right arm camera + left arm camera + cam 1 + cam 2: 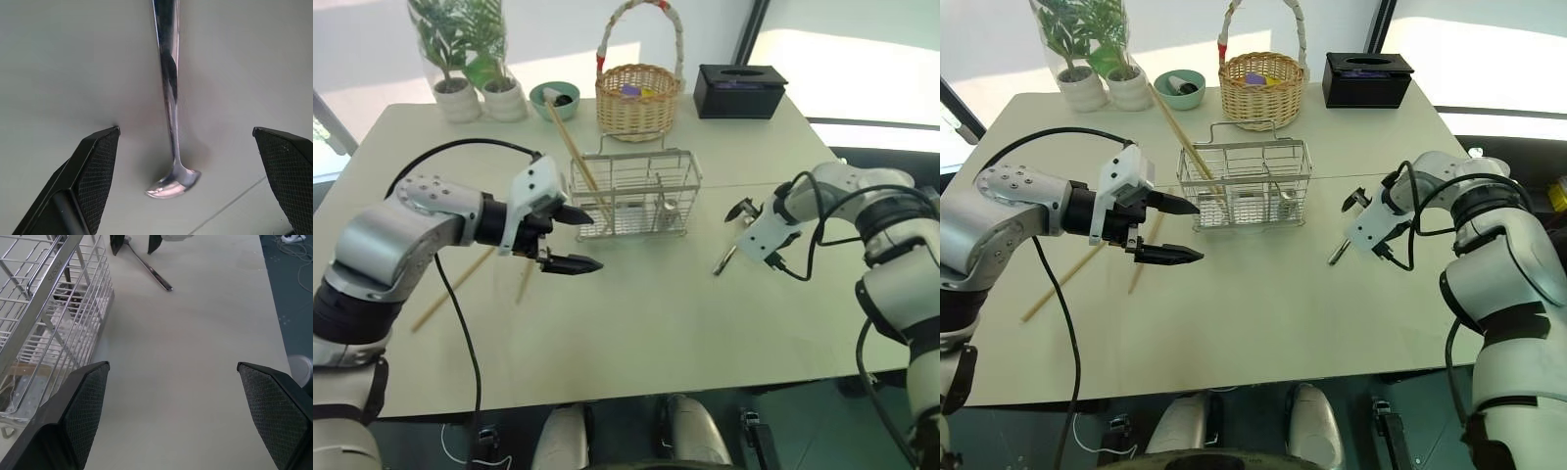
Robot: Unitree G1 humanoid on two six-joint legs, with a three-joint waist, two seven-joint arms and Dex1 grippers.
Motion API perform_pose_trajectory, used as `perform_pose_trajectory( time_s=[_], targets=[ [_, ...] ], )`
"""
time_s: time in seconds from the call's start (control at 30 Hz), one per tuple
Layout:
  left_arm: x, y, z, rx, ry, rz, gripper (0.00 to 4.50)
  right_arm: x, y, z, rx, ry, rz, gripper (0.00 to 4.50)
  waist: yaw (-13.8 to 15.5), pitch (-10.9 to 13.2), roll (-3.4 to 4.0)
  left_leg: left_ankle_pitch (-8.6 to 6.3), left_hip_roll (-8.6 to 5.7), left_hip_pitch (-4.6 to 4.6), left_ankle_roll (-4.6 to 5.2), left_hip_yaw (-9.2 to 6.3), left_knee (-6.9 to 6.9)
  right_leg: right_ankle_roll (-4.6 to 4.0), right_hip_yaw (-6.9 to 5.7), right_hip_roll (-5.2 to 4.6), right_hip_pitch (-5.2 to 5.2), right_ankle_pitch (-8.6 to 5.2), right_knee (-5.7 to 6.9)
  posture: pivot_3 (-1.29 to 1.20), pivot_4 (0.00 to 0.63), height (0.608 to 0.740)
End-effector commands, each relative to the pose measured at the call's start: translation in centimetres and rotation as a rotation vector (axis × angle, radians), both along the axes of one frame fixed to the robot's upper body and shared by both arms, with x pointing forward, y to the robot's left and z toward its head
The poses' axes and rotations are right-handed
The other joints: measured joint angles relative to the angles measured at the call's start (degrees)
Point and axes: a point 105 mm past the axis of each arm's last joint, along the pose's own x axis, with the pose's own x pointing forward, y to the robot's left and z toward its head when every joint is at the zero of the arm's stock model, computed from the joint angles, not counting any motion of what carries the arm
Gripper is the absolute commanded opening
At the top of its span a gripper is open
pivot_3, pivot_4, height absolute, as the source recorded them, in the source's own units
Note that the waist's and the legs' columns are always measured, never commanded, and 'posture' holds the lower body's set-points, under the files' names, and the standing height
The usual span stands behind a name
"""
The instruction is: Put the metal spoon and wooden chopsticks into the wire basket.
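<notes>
Left gripper (576, 239) nearest, fingers spread wide, empty, hovering just beside wire basket (634, 193) at table (636, 333) centre. One of wooden chopsticks (576, 162) leans in basket; two more (455, 287) lie flat under left arm. Right gripper (188, 171) fingers wide, straddling metal spoon (168, 98) lying flat, right of basket. Risk: thin handle hugs table, fingers may close above it or skid spoon away.

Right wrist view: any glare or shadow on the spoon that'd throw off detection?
Right wrist view: spoon sharp, mirror streaks along the handle, bright highlight on the bowl, soft shadow around it on the table. Left eye view: window glare washes out the background; spoon reads as a thin dark sliver.
</notes>
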Motion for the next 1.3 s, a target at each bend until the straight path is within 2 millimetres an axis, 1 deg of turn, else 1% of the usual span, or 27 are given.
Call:
perform_pose_trajectory(
  time_s=[0.03,0.13,0.23,0.27,0.3,0.37,0.43,0.47,0.77,0.83,0.9,0.97,1.03,1.1,1.17,1.23,1.3],
  targets=[
    [-0.2,-0.1,1.8,-0.027,-0.068,0.000,4.41,0.6,0.2,0.6,-0.048,-0.043,0.043,4.50,-0.01,-0.02,-0.03,0.00,0.00,0.00,0.00,0.00,0.02,0.01,0.01,0.00,0.01,0.01,0.00,0.00,0.150,0.717],
    [-0.2,-0.1,1.8,-0.029,-0.072,0.004,4.41,0.6,0.5,0.1,-0.063,-0.040,0.068,4.50,-0.03,-0.06,-0.11,-0.02,-0.01,0.01,0.03,0.01,0.02,0.01,0.02,0.00,0.02,0.01,-0.01,0.00,0.150,0.717],
    [-0.3,-0.2,2.0,-0.037,-0.078,0.007,4.50,0.3,0.7,-0.3,-0.063,-0.015,0.081,3.68,-0.07,-0.10,-0.17,-0.05,0.00,0.09,0.10,0.00,0.02,-0.01,0.02,0.00,0.08,0.00,0.00,0.00,0.150,0.717],
    [-0.3,-0.2,2.1,-0.040,-0.079,0.009,4.50,0.2,0.7,-0.3,-0.061,-0.009,0.080,3.13,-0.09,-0.10,-0.17,-0.06,0.00,0.16,0.11,0.00,0.02,-0.01,0.02,0.01,0.14,0.00,0.00,0.00,0.150,0.717],
    [-0.3,-0.2,2.1,-0.042,-0.079,0.011,4.50,0.1,0.8,-0.4,-0.056,-0.003,0.078,2.71,-0.10,-0.09,-0.16,-0.07,0.00,0.18,0.12,0.01,0.01,-0.03,0.03,0.01,0.16,-0.01,0.00,0.00,0.150,0.717],
    [-0.3,-0.2,2.3,-0.046,-0.081,0.013,4.50,0.0,0.8,-0.4,-0.047,0.005,0.074,1.58,-0.37,-0.08,-0.15,-0.07,0.00,0.23,0.12,0.01,-0.01,0.00,0.04,0.01,0.17,0.00,0.02,0.00,0.150,0.717],
    [-0.2,-0.3,2.5,-0.058,-0.081,0.017,4.50,-0.1,0.6,-0.5,-0.042,0.015,0.063,0.60,-0.78,-0.06,-0.12,-0.07,0.00,0.29,0.11,0.00,-0.06,0.06,0.06,0.03,0.18,0.04,0.06,0.00,0.150,0.717],
    [-0.1,-0.4,2.7,-0.065,-0.079,0.018,4.50,-0.2,0.5,-0.6,-0.040,0.020,0.057,0.04,-0.93,-0.05,-0.11,-0.06,0.00,0.30,0.11,0.00,-0.08,0.07,0.06,0.03,0.19,0.04,0.07,0.00,0.150,0.717],
    [0.1,-0.5,2.7,-0.071,-0.086,0.022,4.50,-0.4,-0.3,-0.5,-0.022,0.016,0.033,0.04,-1.24,-0.04,-0.11,-0.06,-0.01,0.37,0.09,-0.01,-0.09,0.07,0.06,0.02,0.30,0.04,0.05,0.00,0.150,0.717],
    [0.2,-0.6,2.8,-0.074,-0.087,0.022,4.50,-0.3,-0.1,0.2,0.001,-0.001,0.043,0.04,-1.21,-0.03,-0.10,-0.06,-0.01,0.38,0.10,-0.01,-0.08,0.07,0.06,0.02,0.32,0.04,0.05,0.00,0.150,0.717],
    [0.3,-0.5,2.9,-0.074,-0.090,0.025,4.50,-0.2,0.6,1.5,0.076,-0.022,0.058,0.04,-1.19,0.02,-0.07,-0.06,-0.01,0.38,0.10,-0.01,-0.08,0.07,0.06,0.02,0.32,0.04,0.04,0.00,0.150,0.717],
    [0.4,-0.2,3.2,-0.076,-0.100,0.035,4.50,-0.4,1.8,3.0,0.219,-0.029,0.068,0.04,-1.30,0.03,-0.06,-0.06,-0.01,0.38,0.10,-0.01,-0.08,0.08,0.06,0.02,0.33,0.04,0.03,0.00,0.150,0.717],
    [0.6,0.2,3.6,-0.090,-0.108,0.053,4.50,-0.8,3.1,4.8,0.406,-0.013,0.057,0.04,-1.42,0.04,-0.08,-0.05,-0.01,0.41,0.08,-0.01,-0.11,0.08,0.06,0.02,0.34,0.04,0.03,0.00,0.150,0.717],
    [0.7,0.5,4.0,-0.101,-0.124,0.070,4.50,-0.9,3.8,6.7,0.613,0.029,0.000,0.04,-1.42,0.06,-0.09,-0.01,0.02,0.49,0.02,-0.02,-0.13,0.09,0.06,0.06,0.41,0.05,0.02,0.00,0.150,0.717],
    [0.8,0.7,4.4,-0.110,-0.145,0.084,4.50,-1.5,3.7,8.6,0.821,0.079,-0.055,0.04,-1.24,0.07,-0.11,-0.01,0.04,0.54,0.00,-0.06,-0.11,0.09,0.05,0.08,0.51,0.05,0.02,0.00,0.150,0.717],
    [0.9,0.9,4.8,-0.118,-0.159,0.091,4.50,-2.2,3.3,10.2,0.960,0.101,-0.088,0.04,-0.82,0.11,-0.05,-0.01,0.04,0.56,0.01,-0.14,-0.06,0.10,0.01,0.08,0.68,0.07,0.06,0.00,0.150,0.717],
    [1.0,1.1,5.1,-0.129,-0.175,0.103,4.50,-2.6,3.4,12.8,1.169,0.087,-0.129,0.04,0.08,0.15,-0.01,-0.08,0.01,0.52,0.12,-0.14,-0.01,0.10,0.00,0.04,0.68,0.07,0.05,0.00,0.150,0.717]
  ],
)
